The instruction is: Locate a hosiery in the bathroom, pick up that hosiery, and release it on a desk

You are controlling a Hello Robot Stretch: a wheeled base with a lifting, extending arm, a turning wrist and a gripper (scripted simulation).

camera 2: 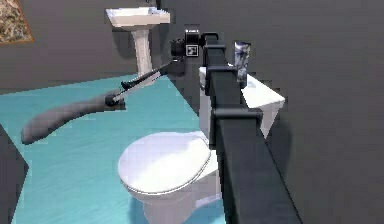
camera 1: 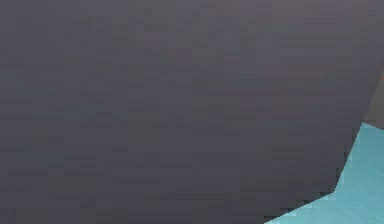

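Where the thin fingers of the hand (camera 2: 116, 98) end, the long grey hosiery (camera 2: 62, 116) hangs held from it, clear of the teal floor (camera 2: 60, 175). A white toilet (camera 2: 165, 170) stands on the hand's near side, a white pedestal sink (camera 2: 138, 22) beyond it.

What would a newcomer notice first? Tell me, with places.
The white toilet at the arm side view's bottom middle strikes first, the dark arm just right of it. A white pedestal sink stands at the top, and a long dark grey shape stretches left from the claw against the teal floor.
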